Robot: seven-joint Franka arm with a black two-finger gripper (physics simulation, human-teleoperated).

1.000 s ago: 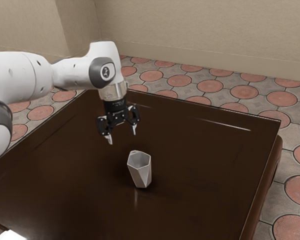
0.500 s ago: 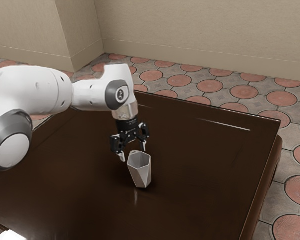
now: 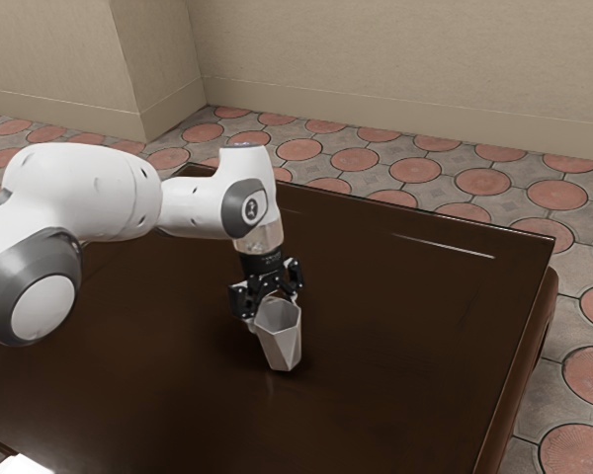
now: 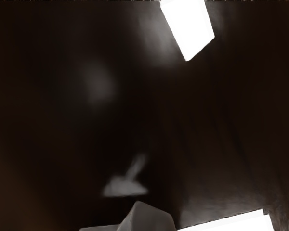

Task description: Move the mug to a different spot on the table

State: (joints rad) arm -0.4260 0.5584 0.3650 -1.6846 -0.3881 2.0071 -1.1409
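Exterior view: the mug, pale grey, faceted and tapering toward its base, stands upright near the middle of the dark glossy table. The black gripper sits at its rim, fingers spread, not clenched.

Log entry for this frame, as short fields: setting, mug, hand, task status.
setting: dark wooden table on a floor of round red tiles
mug: pale, faceted, upright near the middle of the table
hand: lowered onto the mug's rim from above
arm: comes in from the exterior view's left
task status: mug stands on the table, not lifted
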